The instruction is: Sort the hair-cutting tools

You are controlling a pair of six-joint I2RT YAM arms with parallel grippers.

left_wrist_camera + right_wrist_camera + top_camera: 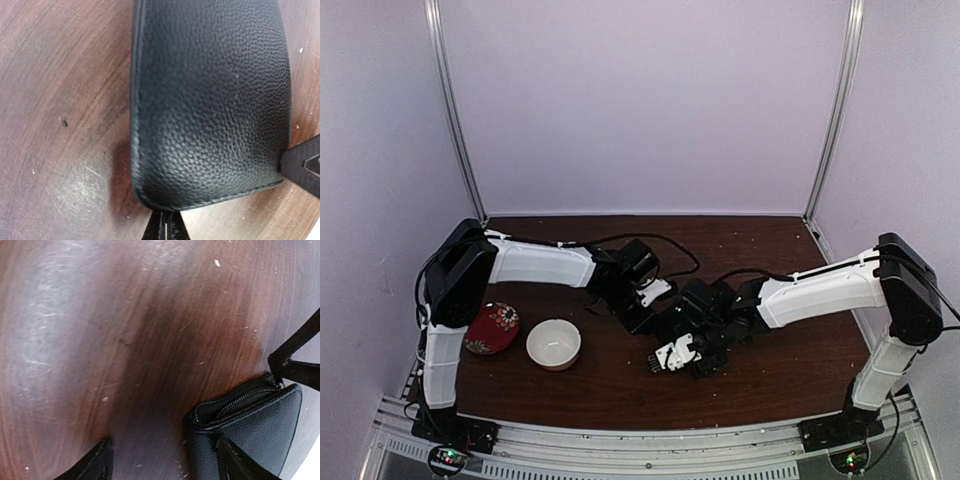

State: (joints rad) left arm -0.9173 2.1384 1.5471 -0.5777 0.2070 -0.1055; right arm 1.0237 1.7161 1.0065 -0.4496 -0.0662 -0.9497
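Observation:
None of the hair-cutting tools shows in any view. A black grained leather pouch [210,100] fills the left wrist view. My left gripper [165,227] is shut, its tips meeting the pouch's near edge. In the right wrist view the pouch [260,430] lies at lower right with its zipper mouth [235,401] partly open. My right gripper [170,462] is open; one finger [100,460] is over bare wood and the other [240,462] is over the pouch. From above, both grippers [642,318] [670,358] meet at the table's middle and hide the pouch.
A white bowl [553,343] stands left of centre on the dark wooden table [790,380]. A red patterned round object [492,328] lies to its left. Black cables [670,245] trail behind the left arm. Pale walls close in the table.

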